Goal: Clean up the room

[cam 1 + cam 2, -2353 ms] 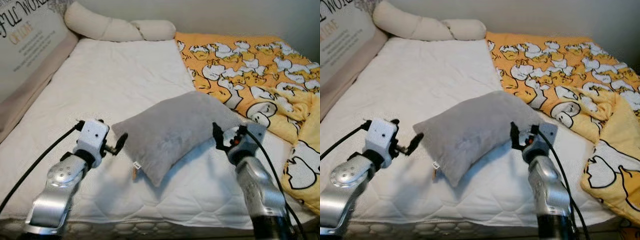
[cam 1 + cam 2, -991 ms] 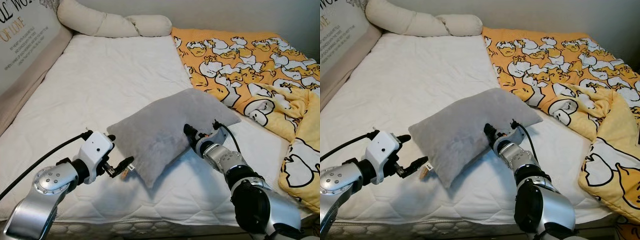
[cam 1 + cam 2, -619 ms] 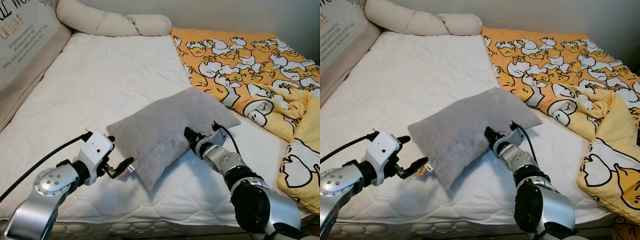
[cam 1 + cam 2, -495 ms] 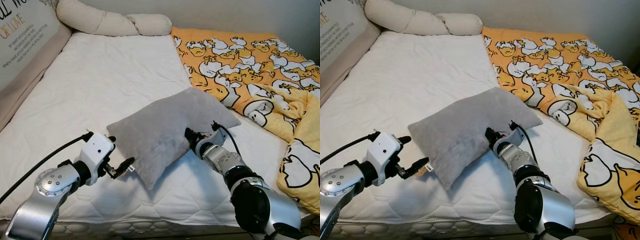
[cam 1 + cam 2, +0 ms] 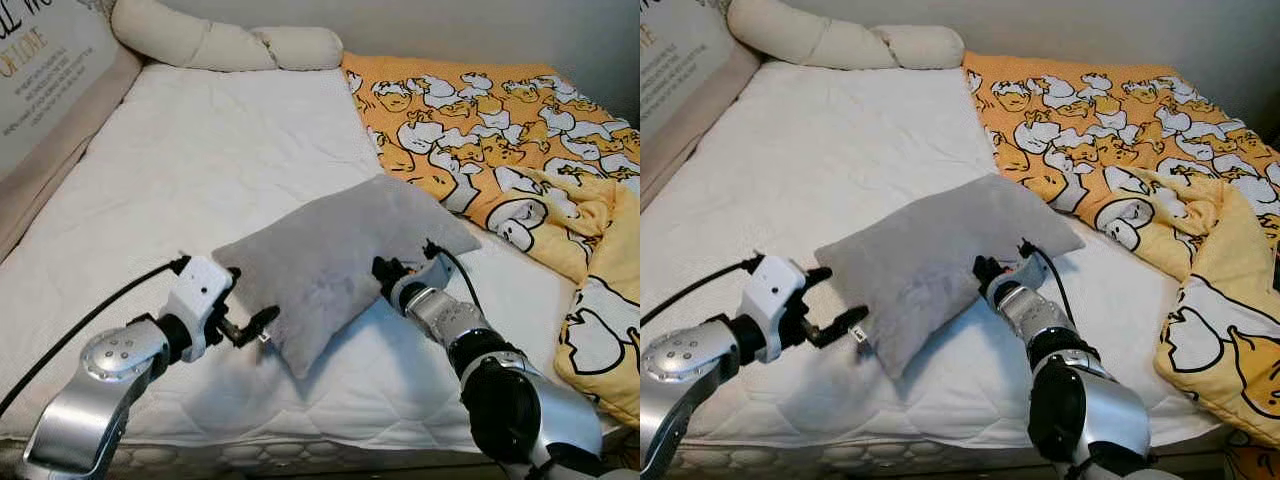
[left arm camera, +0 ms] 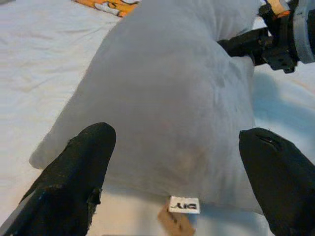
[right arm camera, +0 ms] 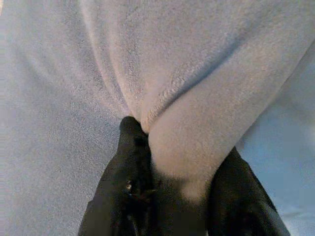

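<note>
The grey pillow [image 5: 335,262] lies askew near the foot of the white mattress [image 5: 200,170], its long axis running from about 8 o'clock to 2 o'clock, its far corner just beside the orange duck-print blanket [image 5: 500,130] that is bunched along the bed's right side. The right gripper [image 5: 383,270] has its fingers pinched on a fold of plush at the pillow's near right edge, which looks like an anchor so the soft body does not slide. The left gripper [image 5: 248,322] hovers at the pillow's short left edge, fingers spread wide to either side of that edge's middle and its small white tag [image 6: 184,204], apparently lined up to clamp there. Judging by this, a two-handed lift toward the cream bolster [image 5: 225,45] at 12 o'clock seems intended.
</note>
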Available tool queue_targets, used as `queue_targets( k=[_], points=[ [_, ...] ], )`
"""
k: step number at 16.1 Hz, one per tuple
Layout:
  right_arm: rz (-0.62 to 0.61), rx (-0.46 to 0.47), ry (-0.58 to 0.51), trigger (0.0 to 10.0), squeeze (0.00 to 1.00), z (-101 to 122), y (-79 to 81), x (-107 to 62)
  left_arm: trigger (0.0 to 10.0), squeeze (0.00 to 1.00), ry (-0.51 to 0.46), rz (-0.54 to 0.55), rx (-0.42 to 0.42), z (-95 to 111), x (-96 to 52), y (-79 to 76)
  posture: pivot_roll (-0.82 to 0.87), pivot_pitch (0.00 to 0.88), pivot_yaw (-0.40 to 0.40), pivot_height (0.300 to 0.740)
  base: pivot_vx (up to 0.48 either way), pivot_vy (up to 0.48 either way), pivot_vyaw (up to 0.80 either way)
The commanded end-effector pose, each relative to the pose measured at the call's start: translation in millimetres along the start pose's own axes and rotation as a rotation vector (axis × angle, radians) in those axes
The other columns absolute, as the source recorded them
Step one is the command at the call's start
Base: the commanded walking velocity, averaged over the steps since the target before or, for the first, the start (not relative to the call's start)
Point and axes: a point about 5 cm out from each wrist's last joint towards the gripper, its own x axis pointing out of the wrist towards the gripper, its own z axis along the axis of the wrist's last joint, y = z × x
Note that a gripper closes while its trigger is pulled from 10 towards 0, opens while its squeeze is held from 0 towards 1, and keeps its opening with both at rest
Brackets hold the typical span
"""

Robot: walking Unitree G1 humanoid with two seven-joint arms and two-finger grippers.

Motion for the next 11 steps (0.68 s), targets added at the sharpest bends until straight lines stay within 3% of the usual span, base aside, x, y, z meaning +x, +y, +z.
queue_targets(
  k=[1, 3, 6, 8, 10, 11],
  points=[
    [-0.003, 0.003, 0.020, 0.0, 0.00, -1.6, 4.8, 1.3, 10.0, 0.18, -0.002, 0.017, -0.001, -1.5, 0.8, 3.1, 0.02, 0.000, -0.049, 0.740, 0.000, 0.000, 0.00],
    [0.016, 0.014, 0.007, 0.0, 0.00, 2.4, 9.8, 1.7, 10.0, 0.21, 0.002, -0.029, -0.018, -3.4, 1.4, -2.4, 0.01, 0.000, -0.032, 0.740, 0.000, 0.000, 0.00],
    [0.059, 0.023, -0.006, 0.0, 0.00, 13.5, 20.8, 1.4, 10.0, 0.40, -0.115, 0.114, -0.161, 0.5, 1.9, 9.9, 0.01, 0.000, -0.026, 0.740, 0.000, 0.000, 0.00],
    [0.120, 0.023, -0.010, 0.0, 0.00, 23.2, 35.6, 1.0, 10.0, 0.55, -0.152, 0.182, -0.185, 0.7, -0.9, 15.4, 0.01, 0.000, -0.022, 0.740, 0.000, 0.000, 0.00],
    [0.182, 0.004, -0.011, 0.0, 0.00, 31.4, 52.6, 0.1, 10.0, 0.50, -0.184, 0.180, -0.160, 4.7, -3.7, 19.6, 0.01, 0.000, -0.017, 0.740, 0.000, 0.000, 0.00],
    [0.243, -0.029, -0.004, 0.0, 0.00, 36.9, 65.7, -1.4, 10.0, 0.51, -0.199, 0.242, -0.172, 6.9, -5.5, 26.6, 0.00, 0.000, -0.013, 0.740, 0.000, 0.000, 0.00]
  ],
)
